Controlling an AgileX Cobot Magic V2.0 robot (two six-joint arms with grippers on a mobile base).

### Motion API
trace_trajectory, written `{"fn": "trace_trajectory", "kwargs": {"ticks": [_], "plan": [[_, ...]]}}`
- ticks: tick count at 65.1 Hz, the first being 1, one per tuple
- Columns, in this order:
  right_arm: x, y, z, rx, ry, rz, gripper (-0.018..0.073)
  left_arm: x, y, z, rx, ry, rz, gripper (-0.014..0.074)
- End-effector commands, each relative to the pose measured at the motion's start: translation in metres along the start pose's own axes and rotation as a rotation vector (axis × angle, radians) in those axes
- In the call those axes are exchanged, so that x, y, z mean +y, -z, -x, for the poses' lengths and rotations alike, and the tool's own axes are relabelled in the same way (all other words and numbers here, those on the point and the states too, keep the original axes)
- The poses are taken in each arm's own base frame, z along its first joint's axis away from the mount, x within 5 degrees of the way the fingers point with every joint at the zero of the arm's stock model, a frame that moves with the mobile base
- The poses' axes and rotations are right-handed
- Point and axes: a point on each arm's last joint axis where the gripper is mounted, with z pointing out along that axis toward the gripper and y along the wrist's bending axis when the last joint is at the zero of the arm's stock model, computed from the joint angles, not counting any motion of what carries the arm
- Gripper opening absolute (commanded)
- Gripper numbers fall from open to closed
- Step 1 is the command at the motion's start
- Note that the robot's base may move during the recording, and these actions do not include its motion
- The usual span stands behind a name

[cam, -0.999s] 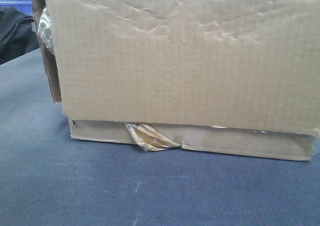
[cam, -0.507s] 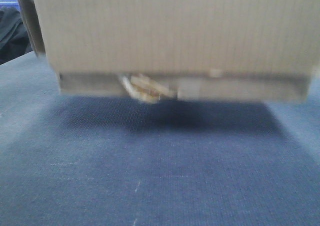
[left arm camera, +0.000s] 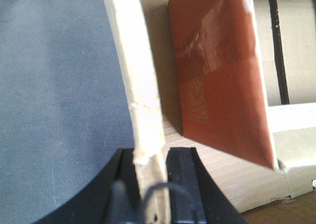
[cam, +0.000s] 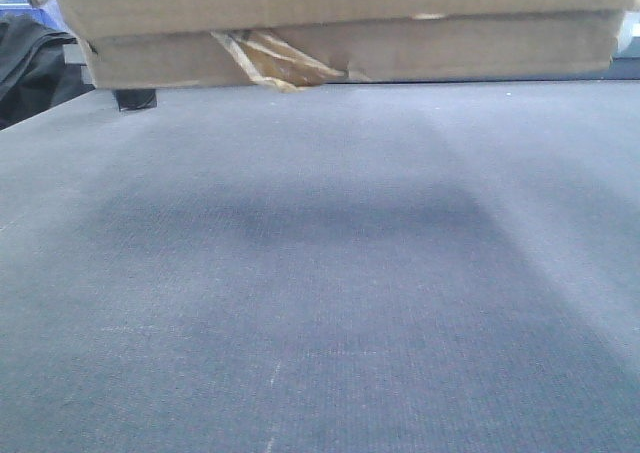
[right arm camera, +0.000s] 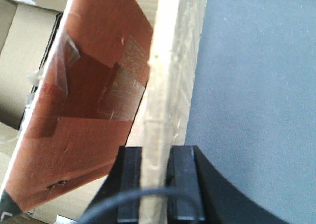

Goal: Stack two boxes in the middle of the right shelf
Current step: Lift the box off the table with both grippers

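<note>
A brown cardboard box hangs above the grey-blue table, only its bottom edge showing at the top of the front view, with torn tape under it. My left gripper is shut on the box's left wall. My right gripper is shut on the box's right wall. Inside the box a red-brown smaller box leans tilted; it also shows in the right wrist view.
A dark shadow lies on the table under the lifted box. A black cloth-like shape sits at the far left. A small black object shows under the box's left corner.
The cardboard box has risen from resting on the table to hanging well above it, now leaving most of the front view open.
</note>
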Motion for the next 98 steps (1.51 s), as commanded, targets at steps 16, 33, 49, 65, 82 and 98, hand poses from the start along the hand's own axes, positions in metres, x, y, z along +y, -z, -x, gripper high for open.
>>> {"fn": "trace_trajectory", "kwargs": {"ticks": [16,33,49,65,82,98], "plan": [[-0.003,0.009,0.008,-0.09,0.025,-0.041,-0.0151,0.002,0.007,0.009,-0.106,-0.005,0.002,-0.0111],[-0.003,0.009,0.008,-0.094,0.025,-0.042,-0.0151,0.001,0.009,0.019,-0.217,-0.006,-0.016,-0.0111],[-0.004,0.011,0.018,-0.208,0.027,-0.05,-0.0151,-0.001,0.012,0.028,-0.325,-0.005,-0.039,-0.0111],[-0.004,0.013,0.027,-0.307,0.028,-0.057,-0.0151,-0.002,0.014,0.035,-0.399,-0.007,-0.049,-0.0111],[-0.004,0.013,0.027,-0.309,0.028,-0.057,-0.0151,-0.002,0.014,0.035,-0.401,-0.007,-0.05,-0.0111],[-0.004,0.013,0.027,-0.309,0.028,-0.057,-0.0151,-0.002,0.014,0.035,-0.403,-0.007,-0.05,-0.0111]]}}
